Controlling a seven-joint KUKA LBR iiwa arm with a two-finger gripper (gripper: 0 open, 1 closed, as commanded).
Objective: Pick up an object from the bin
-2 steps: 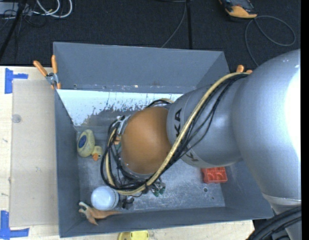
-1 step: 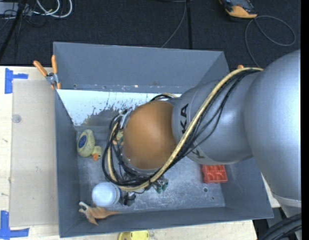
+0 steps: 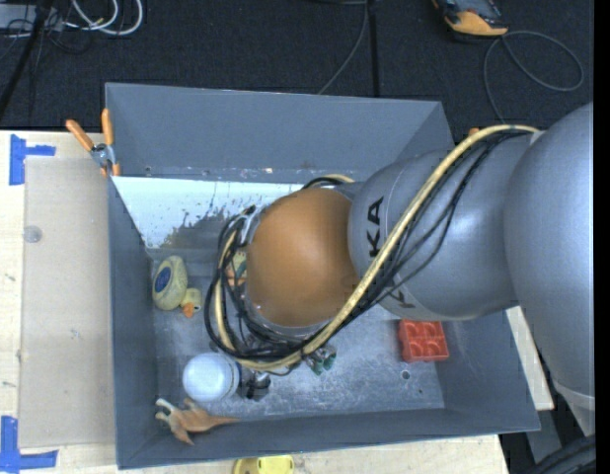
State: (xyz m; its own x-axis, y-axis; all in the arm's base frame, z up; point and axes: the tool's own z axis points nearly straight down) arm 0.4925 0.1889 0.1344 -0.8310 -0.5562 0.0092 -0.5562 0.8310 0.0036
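gripper [image 3: 254, 385] seen low nr bin [image 3: 275, 131] front, under orange cover [image 3: 300, 260] | grip state can't be told | white ball [image 3: 208, 376] just beside, view-L | red brick [image 3: 423, 341] well apart, view-R

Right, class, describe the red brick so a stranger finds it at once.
Find the grey metal bin, then its floor's right side, beside the robot arm. The brick lies alone there: red, square, studded, unlike the white ball opposite.

arm [image 3: 433, 225] over bin [image 3: 285, 126] centre | white ball [image 3: 208, 376] lower left | red brick [image 3: 423, 341] right
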